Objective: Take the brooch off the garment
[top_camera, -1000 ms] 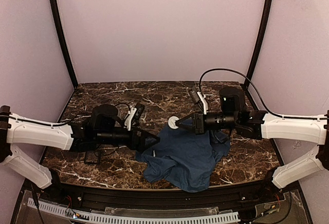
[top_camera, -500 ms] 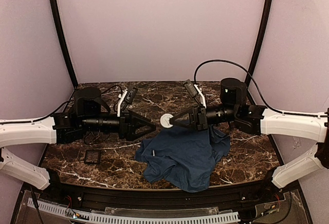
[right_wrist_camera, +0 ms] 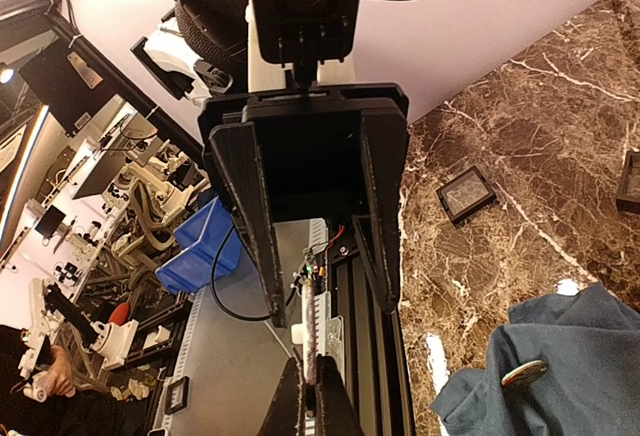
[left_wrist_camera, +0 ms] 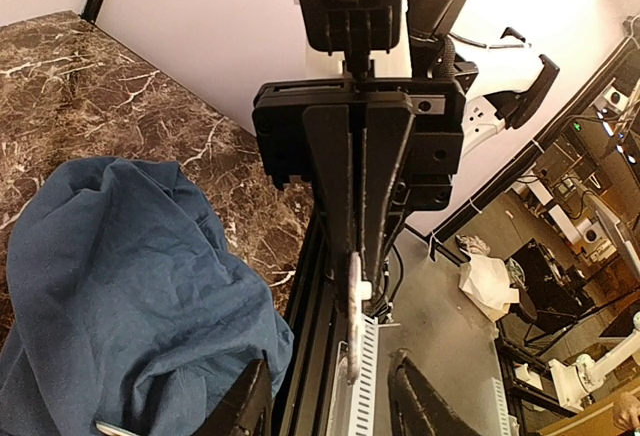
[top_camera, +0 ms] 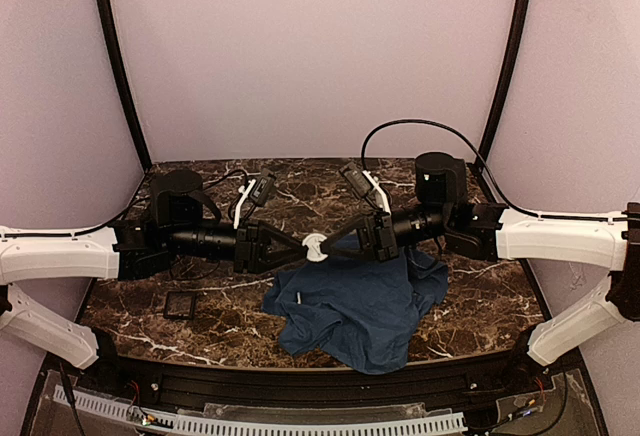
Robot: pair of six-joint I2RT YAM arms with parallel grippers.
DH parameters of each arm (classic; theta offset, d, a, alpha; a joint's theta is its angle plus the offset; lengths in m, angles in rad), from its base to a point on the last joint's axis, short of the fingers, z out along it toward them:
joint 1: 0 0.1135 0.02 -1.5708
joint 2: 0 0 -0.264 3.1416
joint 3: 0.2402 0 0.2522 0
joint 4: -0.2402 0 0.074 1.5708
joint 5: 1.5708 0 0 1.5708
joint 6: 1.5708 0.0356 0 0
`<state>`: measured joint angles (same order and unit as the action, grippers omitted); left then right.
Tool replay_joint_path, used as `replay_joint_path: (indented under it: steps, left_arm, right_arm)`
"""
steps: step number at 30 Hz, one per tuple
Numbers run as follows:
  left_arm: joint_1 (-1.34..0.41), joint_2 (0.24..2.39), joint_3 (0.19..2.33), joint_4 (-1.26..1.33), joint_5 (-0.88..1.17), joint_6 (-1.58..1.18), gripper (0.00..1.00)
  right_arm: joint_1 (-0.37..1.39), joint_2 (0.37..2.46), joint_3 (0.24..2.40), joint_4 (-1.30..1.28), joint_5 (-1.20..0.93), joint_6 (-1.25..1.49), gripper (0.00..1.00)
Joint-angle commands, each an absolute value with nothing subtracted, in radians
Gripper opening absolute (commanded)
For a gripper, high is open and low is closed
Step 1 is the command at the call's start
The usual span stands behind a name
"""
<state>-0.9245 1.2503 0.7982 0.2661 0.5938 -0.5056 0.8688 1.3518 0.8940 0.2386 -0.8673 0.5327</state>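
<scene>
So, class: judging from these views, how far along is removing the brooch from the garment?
Done: the small whitish round brooch is off the crumpled blue cloth garment, held in the air. In hand: the right gripper is shut on it, with the left gripper open around it, apparently for a handover. Left: setting it down, perhaps in the small black square tray.

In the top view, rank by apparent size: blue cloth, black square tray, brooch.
Largest by far: blue cloth.
Then black square tray and brooch, which look nearly alike; the brooch is held up nearer the camera, so unranked.
</scene>
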Motion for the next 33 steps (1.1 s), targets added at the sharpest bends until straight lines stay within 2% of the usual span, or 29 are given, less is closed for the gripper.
replay_joint_path:
  steps: [1, 5, 12, 16, 21, 24, 28, 30, 33]
  left_arm:
    - [-0.923, 1.261, 0.799, 0.291, 0.602, -0.514, 0.36]
    - [-0.922, 1.263, 0.798, 0.299, 0.599, -0.515, 0.28]
    - [-0.923, 1.264, 0.790, 0.314, 0.593, -0.517, 0.19]
    - [-0.923, 1.266, 0.787, 0.324, 0.599, -0.518, 0.03]
    - [-0.923, 1.259, 0.775, 0.344, 0.597, -0.527, 0.01]
    - [-0.923, 1.250, 0.764, 0.359, 0.571, -0.536, 0.01]
    - [-0.918, 1.235, 0.749, 0.374, 0.513, -0.548, 0.01]
    - [-0.911, 1.232, 0.745, 0.374, 0.489, -0.569, 0.01]
    - [-0.904, 1.232, 0.745, 0.381, 0.474, -0.596, 0.01]
  right_arm:
    - [0.885, 1.372, 0.926, 0.246, -0.893, 0.518, 0.00]
    - [0.886, 1.377, 0.928, 0.245, -0.894, 0.516, 0.00]
    - [0.888, 1.389, 0.932, 0.240, -0.897, 0.513, 0.00]
    - [0.889, 1.388, 0.936, 0.235, -0.889, 0.509, 0.00]
    - [0.890, 1.389, 0.939, 0.232, -0.868, 0.509, 0.01]
    - [0.888, 1.385, 0.935, 0.235, -0.848, 0.509, 0.27]
    - [0.890, 1.370, 0.927, 0.250, -0.824, 0.513, 0.52]
    - [0.894, 1.361, 0.922, 0.250, -0.798, 0.505, 0.62]
    - [0.905, 1.353, 0.920, 0.234, -0.738, 0.483, 0.67]
